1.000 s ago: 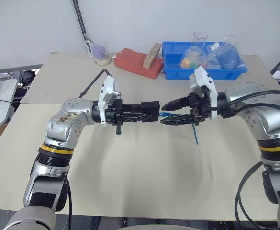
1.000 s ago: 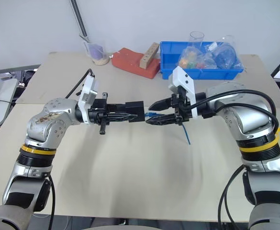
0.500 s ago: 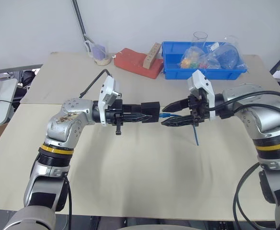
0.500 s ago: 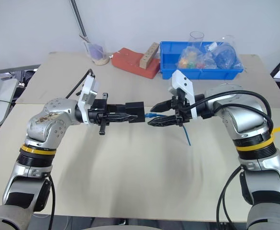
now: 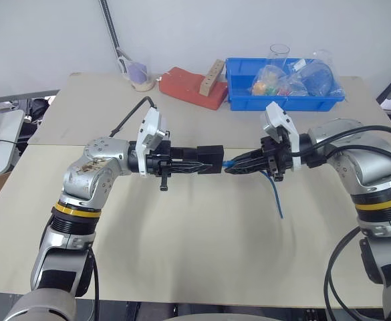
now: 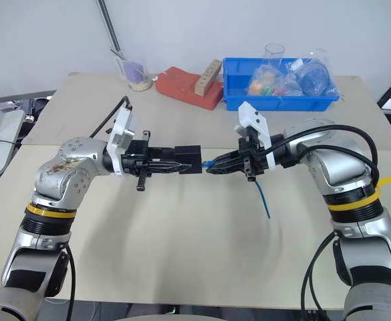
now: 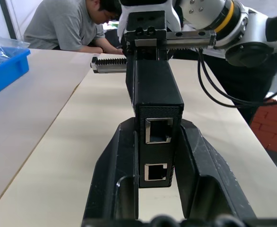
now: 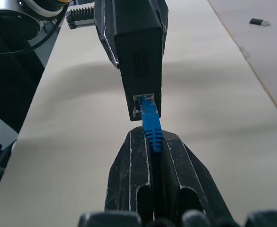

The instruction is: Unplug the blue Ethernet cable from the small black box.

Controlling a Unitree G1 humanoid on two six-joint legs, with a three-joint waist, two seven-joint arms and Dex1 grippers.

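Right gripper (image 8: 155, 149) now clamped on blue Ethernet cable (image 8: 150, 124) boot beside small black box (image 5: 210, 159) | left gripper (image 7: 158, 158) clamps box | risk: latch unpressed, pull slips.

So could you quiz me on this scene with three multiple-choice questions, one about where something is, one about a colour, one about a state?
1. Where is the small black box?
A. On the table
B. Held above the table in the left gripper
C. In the blue bin

2. What colour is the cable at the box?
A. Blue
B. Red
C. Yellow

3. How is the right gripper?
A. Wide open
B. Shut on the cable near its plug
C. Resting on the table

Answers: 1 B, its fingers clamp the box in mid-air; 2 A, the right wrist view shows a blue boot; 3 B, both fingers pinch it.
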